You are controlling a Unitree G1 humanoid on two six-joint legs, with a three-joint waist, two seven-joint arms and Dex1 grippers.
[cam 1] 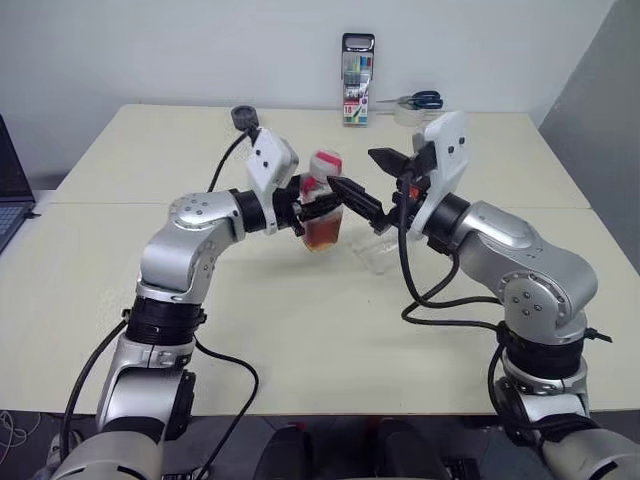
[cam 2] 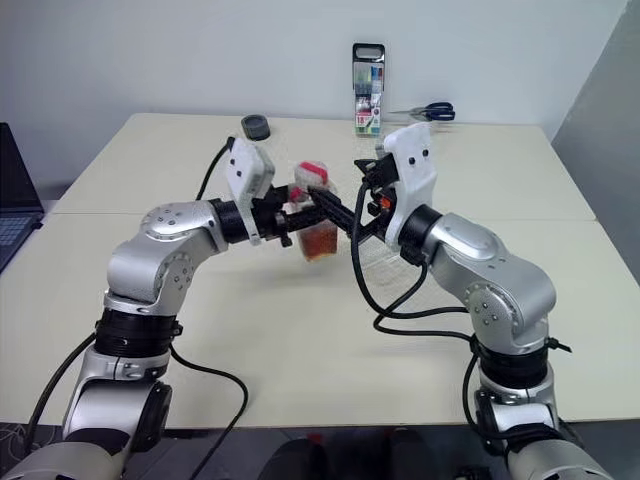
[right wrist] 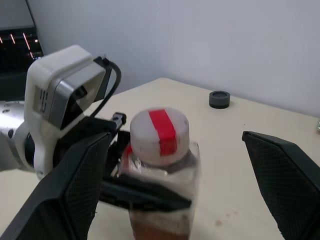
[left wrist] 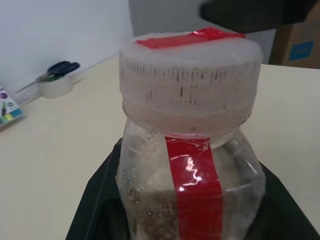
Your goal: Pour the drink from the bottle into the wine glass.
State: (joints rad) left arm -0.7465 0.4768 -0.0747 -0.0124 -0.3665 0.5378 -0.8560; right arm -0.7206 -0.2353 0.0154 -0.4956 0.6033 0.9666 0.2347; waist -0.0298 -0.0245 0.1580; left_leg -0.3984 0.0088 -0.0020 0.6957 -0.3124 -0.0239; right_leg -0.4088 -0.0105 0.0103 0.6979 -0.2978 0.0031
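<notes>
The bottle (cam 1: 324,205) is held above the middle of the counter (cam 1: 300,330), upright, its cap (right wrist: 159,135) on and crossed by a red label strip (left wrist: 192,185). The drink (cam 1: 324,236) fills only its lower part. The left end effector (cam 1: 318,208) is pinching the bottle's body. The right end effector (right wrist: 175,200) stands spread wide, its fingers (right wrist: 282,175) either side of the cap without touching it, approaching from about 3 o'clock. Judging by this, the cap must come off before any pouring; nothing has been poured. The wine glass (cam 1: 380,252) is hard to make out: clear shapes lie at 4 o'clock of the bottle, behind the right arm, and whether it stands upright I cannot tell. At 12 o'clock, near the far edge, are a marker case (cam 1: 358,80) and scissors (cam 1: 415,100).
</notes>
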